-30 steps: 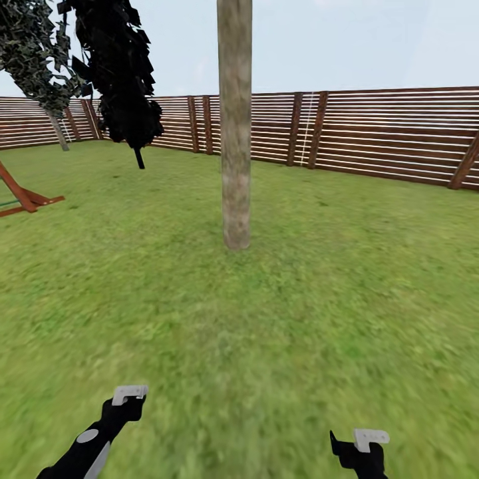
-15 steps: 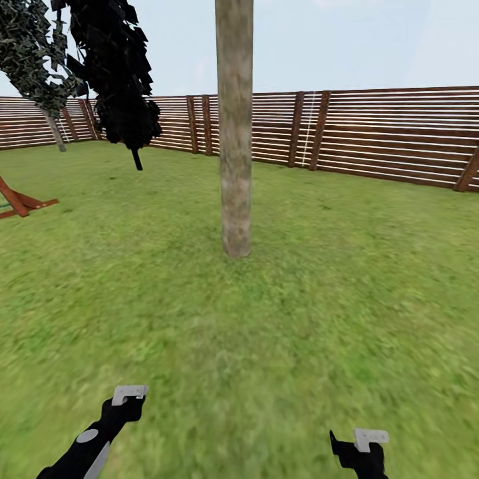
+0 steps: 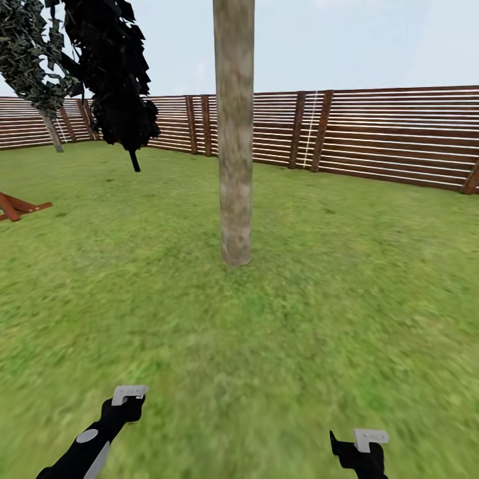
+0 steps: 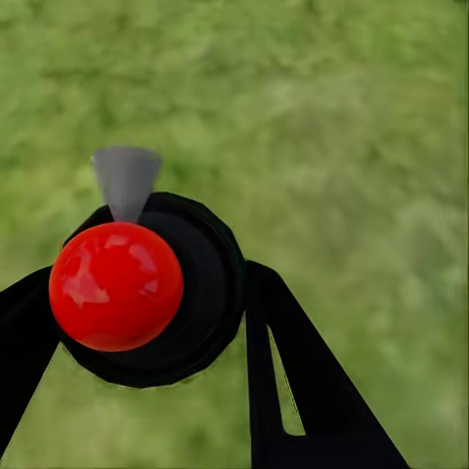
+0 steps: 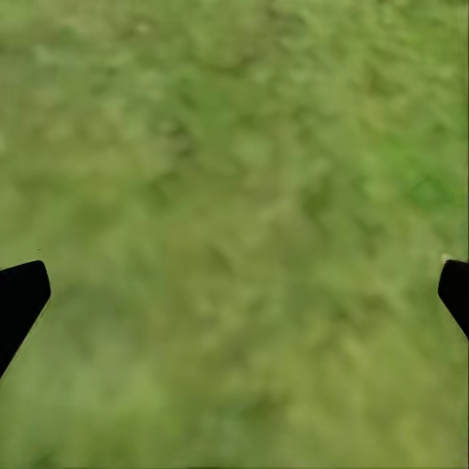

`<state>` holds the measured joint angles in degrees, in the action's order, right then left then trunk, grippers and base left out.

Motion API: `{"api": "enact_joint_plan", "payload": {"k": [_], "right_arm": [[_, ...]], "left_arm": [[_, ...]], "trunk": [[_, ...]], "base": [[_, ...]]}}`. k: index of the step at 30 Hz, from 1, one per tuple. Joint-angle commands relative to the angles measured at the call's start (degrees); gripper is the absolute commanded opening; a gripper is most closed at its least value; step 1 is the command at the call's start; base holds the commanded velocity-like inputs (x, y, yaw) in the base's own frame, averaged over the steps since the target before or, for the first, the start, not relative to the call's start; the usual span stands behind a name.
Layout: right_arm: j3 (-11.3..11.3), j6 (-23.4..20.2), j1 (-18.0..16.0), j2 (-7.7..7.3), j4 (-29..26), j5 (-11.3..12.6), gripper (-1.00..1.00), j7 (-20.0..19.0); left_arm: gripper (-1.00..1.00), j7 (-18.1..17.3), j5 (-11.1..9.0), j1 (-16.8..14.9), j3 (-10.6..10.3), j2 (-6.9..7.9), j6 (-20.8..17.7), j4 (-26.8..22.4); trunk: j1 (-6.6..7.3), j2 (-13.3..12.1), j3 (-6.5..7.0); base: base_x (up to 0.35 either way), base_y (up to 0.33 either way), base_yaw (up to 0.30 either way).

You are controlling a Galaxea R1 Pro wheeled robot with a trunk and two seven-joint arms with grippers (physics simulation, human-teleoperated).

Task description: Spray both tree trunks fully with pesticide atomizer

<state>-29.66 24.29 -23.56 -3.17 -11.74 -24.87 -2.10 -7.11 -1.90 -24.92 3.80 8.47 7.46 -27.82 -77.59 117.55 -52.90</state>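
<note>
A thick, straight grey-beige tree trunk (image 3: pixel 234 133) rises from the garden lawn (image 3: pixel 332 299) straight ahead, a few steps away, and its crown is cut off above the picture. The pesticide atomizer (image 4: pixel 117 283) shows in the left wrist view as a black round body with a red ball top and a grey nozzle. My left gripper (image 4: pixel 147 293) is shut on it, low at the picture's left (image 3: pixel 128 396) in the head view. My right gripper (image 5: pixel 234 293) is open over bare grass, low at the right (image 3: pixel 369 439).
A black-leaved tree (image 3: pixel 113 73) and a leaning tree with grey-green leaves (image 3: pixel 30 46) stand at the far left. A red-brown wooden frame (image 3: pixel 16 207) lies at the left edge. The slatted wooden fence (image 3: pixel 386 133) runs behind everything.
The camera has moved closer to the trunk, which now looks larger with its base lower in the picture. The wooden frame has slid toward the left edge. Both arms hold the same pose.
</note>
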Motion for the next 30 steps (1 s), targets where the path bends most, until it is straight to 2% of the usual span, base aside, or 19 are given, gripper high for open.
{"api": "enact_joint_plan", "payload": {"k": [1,30], "right_arm": [[-0.5,0.2,0.0,0.01,0.1,-0.4,1.0,-0.2],[-0.5,0.2,-0.1,-0.08,0.0,-0.3,1.0,-0.2]], "left_arm": [[-1.0,-0.5,-0.2,0.0,0.3,-0.03,0.1,0.0],[-1.0,-0.5,-0.3,0.0,0.3,-0.03,0.1,0.0]], "trunk": [[-0.03,0.0,-0.05],[-0.03,0.0,-0.05]], "base": [[0.339,0.0,0.0],[0.339,0.0,0.0]]}}
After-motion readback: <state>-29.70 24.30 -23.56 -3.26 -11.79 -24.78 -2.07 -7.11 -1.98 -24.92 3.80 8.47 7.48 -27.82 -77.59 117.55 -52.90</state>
